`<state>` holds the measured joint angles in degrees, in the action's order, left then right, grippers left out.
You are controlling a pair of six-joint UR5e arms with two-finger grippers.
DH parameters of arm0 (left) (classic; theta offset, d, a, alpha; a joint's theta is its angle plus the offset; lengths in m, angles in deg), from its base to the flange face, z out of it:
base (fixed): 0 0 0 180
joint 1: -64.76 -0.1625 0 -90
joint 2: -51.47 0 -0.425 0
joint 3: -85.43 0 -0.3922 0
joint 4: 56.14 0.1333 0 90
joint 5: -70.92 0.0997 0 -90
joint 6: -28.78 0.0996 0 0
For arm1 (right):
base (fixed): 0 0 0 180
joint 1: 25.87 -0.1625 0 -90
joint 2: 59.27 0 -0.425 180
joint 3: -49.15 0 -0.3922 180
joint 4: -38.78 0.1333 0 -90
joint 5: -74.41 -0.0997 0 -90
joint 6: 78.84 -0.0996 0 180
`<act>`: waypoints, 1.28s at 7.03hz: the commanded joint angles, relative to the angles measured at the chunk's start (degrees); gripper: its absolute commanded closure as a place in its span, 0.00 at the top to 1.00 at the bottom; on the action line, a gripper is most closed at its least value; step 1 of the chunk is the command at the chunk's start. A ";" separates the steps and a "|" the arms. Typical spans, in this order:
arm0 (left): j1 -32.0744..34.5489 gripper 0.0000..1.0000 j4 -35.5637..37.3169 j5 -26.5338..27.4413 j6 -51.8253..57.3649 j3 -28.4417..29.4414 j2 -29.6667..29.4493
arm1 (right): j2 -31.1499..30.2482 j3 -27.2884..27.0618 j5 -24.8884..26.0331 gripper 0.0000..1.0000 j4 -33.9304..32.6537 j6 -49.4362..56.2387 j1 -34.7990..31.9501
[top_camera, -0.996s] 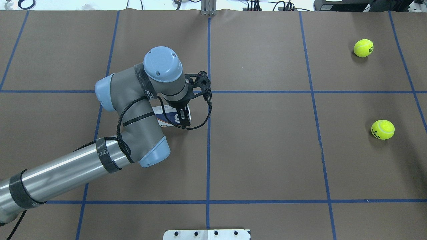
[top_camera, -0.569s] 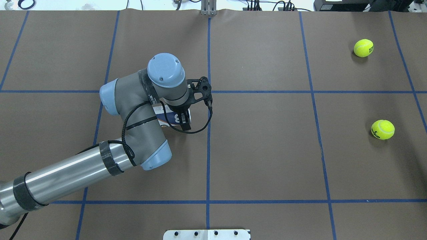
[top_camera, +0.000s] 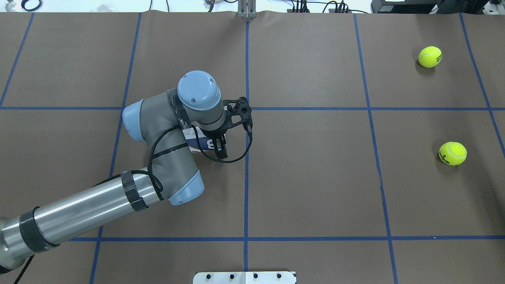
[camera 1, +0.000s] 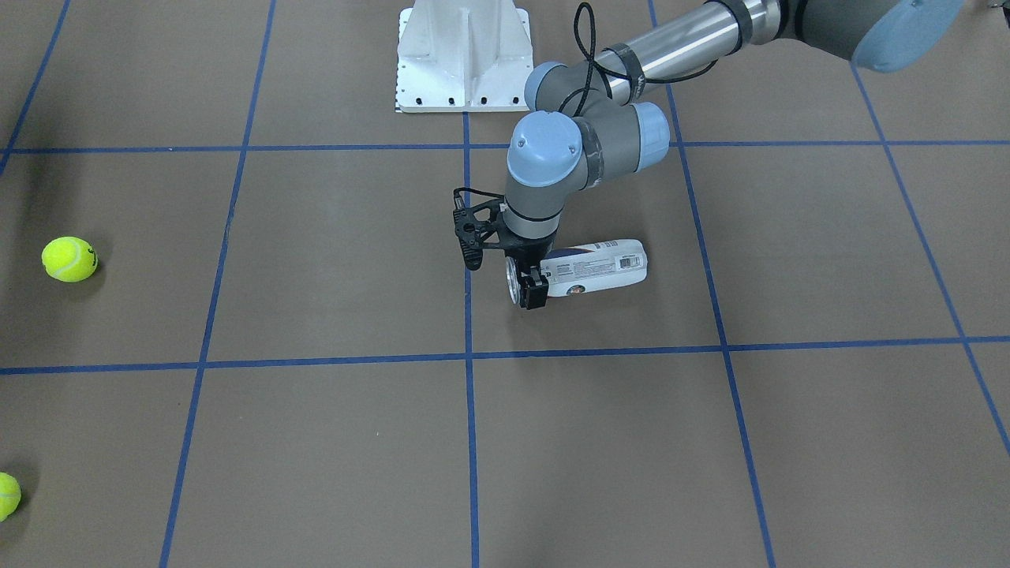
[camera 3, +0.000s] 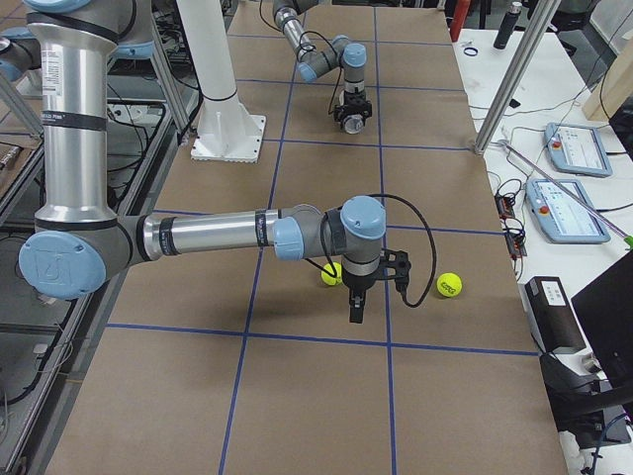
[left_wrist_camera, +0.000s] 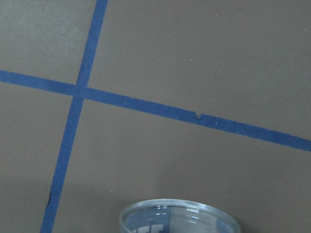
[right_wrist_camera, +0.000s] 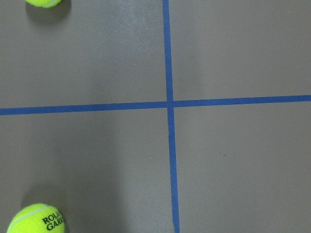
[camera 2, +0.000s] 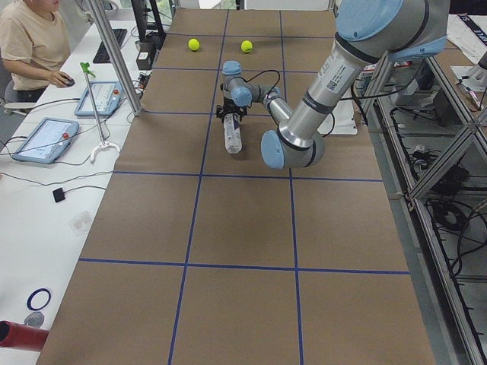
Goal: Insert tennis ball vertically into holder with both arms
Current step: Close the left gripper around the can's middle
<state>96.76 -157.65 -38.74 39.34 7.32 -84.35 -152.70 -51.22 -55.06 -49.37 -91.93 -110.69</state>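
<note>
The holder [camera 1: 601, 267], a clear tube with a navy-and-white label, lies on its side on the brown table; it also shows in the overhead view [top_camera: 198, 141]. My left gripper [camera 1: 530, 282] points down at the tube's open silver-rimmed end [left_wrist_camera: 180, 216], one finger on each side of it, jaws open. Two yellow tennis balls [top_camera: 430, 56] [top_camera: 453, 153] lie far off on the robot's right. My right gripper [camera 3: 354, 309] shows only in the exterior right view, hanging above the table near those balls [right_wrist_camera: 36, 221]; I cannot tell whether it is open or shut.
The white base pedestal [camera 1: 461, 59] stands at the robot's edge of the table. Blue tape lines form a grid on the brown cover. An operator [camera 2: 30, 46] sits at a side table with tablets beyond the far edge.
My left wrist has moved a little toward the robot's side and lower over the holder's open end. The holder and both balls have not moved.
</note>
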 commanded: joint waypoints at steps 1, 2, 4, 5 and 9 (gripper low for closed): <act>-0.10 0.99 -0.44 -0.02 0.07 0.33 0.03 | 0.00 0.00 0.01 1.00 0.00 0.00 0.00; -0.10 0.95 -0.44 0.06 0.16 0.24 -0.06 | 0.00 0.00 -0.08 1.00 0.00 0.00 0.00; -0.01 0.75 -0.35 0.24 0.42 0.15 0.03 | 0.00 0.00 -0.08 1.00 0.00 0.00 0.00; 0.08 0.69 -0.35 0.15 0.42 0.06 0.03 | 0.00 0.00 -0.08 1.00 0.00 0.00 0.00; 3.76 0.70 -0.79 -0.37 -0.02 -8.34 -0.59 | 0.00 0.00 -0.17 1.00 0.00 0.00 0.00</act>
<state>98.77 -158.10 -38.95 39.67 2.70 -84.76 -152.70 -51.22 -55.22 -49.37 -91.93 -110.69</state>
